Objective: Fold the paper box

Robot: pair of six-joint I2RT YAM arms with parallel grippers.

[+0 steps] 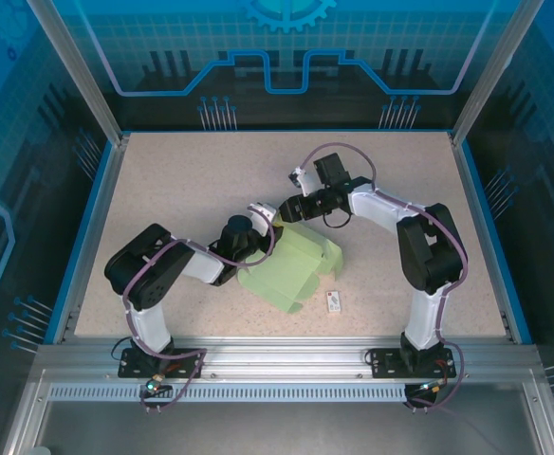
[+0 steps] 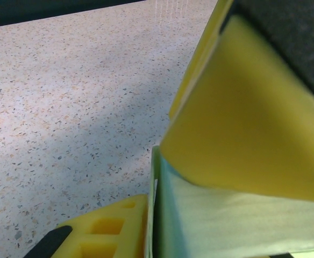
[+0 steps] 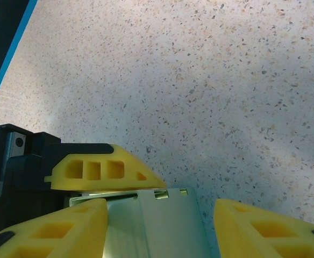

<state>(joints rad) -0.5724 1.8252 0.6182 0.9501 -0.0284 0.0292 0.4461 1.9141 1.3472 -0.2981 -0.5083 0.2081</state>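
Mint-green card, the paper box (image 1: 291, 270) lies part-folded near the middle of the bench (image 1: 182, 180), and both arms reach in to meet at its far-left corner. The right fingers (image 3: 65, 231) stand wide apart with a flap of the card between them, not pinching it. I'd guess they straddle it to steady or guide the flap while a crease is made. One of the left fingers (image 2: 108, 231) lies against the card's edge. Seen from the right wrist, it sits just over the end of that same flap. Its partner is on the other side of the card, but I cannot tell whether that pair is closed on the card. Coming at one corner from opposite sides probably lets one arm brace while the other bends. A small white tag (image 1: 334, 301) sits on the bench just beside the box's near edge.
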